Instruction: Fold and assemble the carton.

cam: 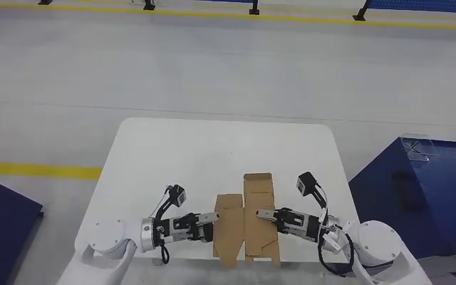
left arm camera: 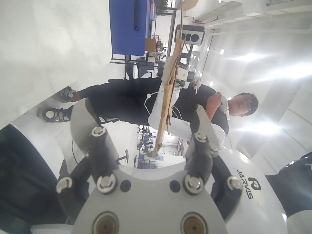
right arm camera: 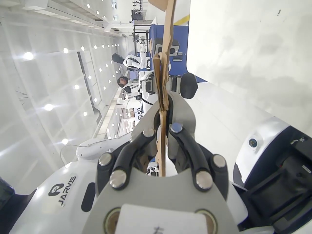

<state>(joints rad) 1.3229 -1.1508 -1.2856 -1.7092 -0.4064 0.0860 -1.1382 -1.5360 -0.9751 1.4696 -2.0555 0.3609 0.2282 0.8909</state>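
The flattened carton (cam: 246, 221) is at the table's (cam: 214, 149) 6 o'clock edge, pinched on its 3 o'clock side by the right gripper (right arm camera: 162, 109). The left gripper (left arm camera: 143, 113), at 9 o'clock, gapes wide around the edge without touching. Held on one side only, the board may sag, twist or slip free.

Bright ceiling lts (right arm camera: 28, 55), glare, fisheye edges

A white table (cam: 214, 142) stands near a blue cabinet (cam: 402, 182).
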